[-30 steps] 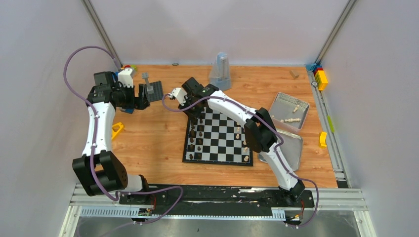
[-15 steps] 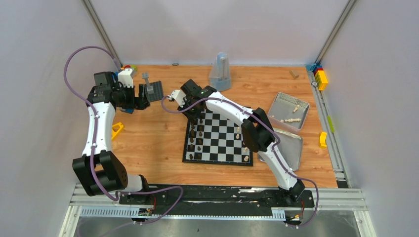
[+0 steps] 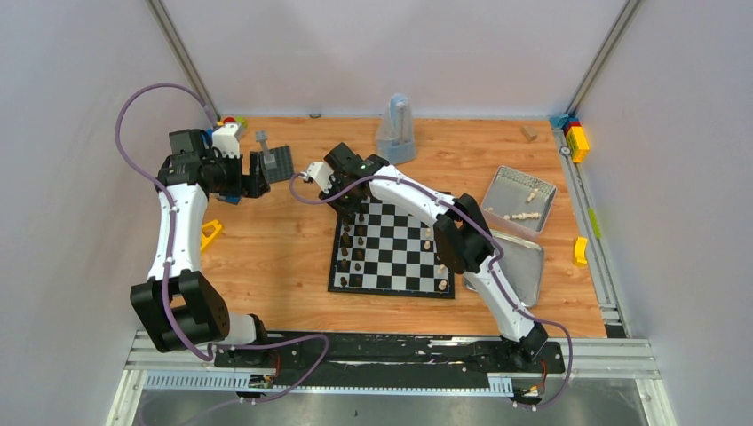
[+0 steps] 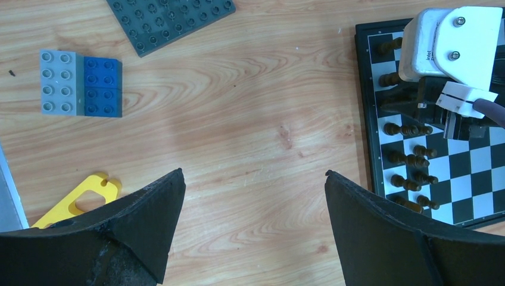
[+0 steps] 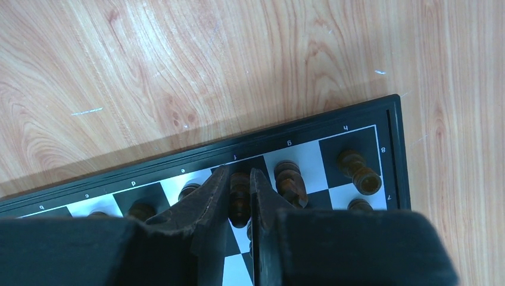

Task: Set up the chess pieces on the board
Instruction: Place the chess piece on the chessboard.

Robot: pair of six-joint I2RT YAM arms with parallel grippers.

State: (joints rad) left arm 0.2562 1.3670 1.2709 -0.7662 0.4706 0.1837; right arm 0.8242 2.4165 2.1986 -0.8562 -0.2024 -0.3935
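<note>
The board (image 3: 400,259) lies mid-table, with dark chess pieces (image 3: 346,253) in its left columns and a few pale ones (image 3: 439,266) along its right side. My right gripper (image 3: 348,206) is at the board's far left corner. In the right wrist view that gripper (image 5: 239,173) is shut on a dark piece (image 5: 239,199) standing in the edge row of the board (image 5: 333,128), with other dark pieces beside it. Left of the board, my left gripper (image 3: 257,177) hovers over bare wood. Seen from its own wrist, the left gripper (image 4: 253,173) is open and holds nothing.
A metal tray (image 3: 497,182) at the right holds pale pieces (image 3: 524,216), and a second tray (image 3: 524,266) lies nearer. A dark grey baseplate (image 4: 172,18), grey-blue blocks (image 4: 80,83) and a yellow part (image 4: 77,199) lie at the left. A clear container (image 3: 396,129) stands at the back.
The right arm has moved slightly down with its jaws still closed on the dark piece. The left arm has not moved.
</note>
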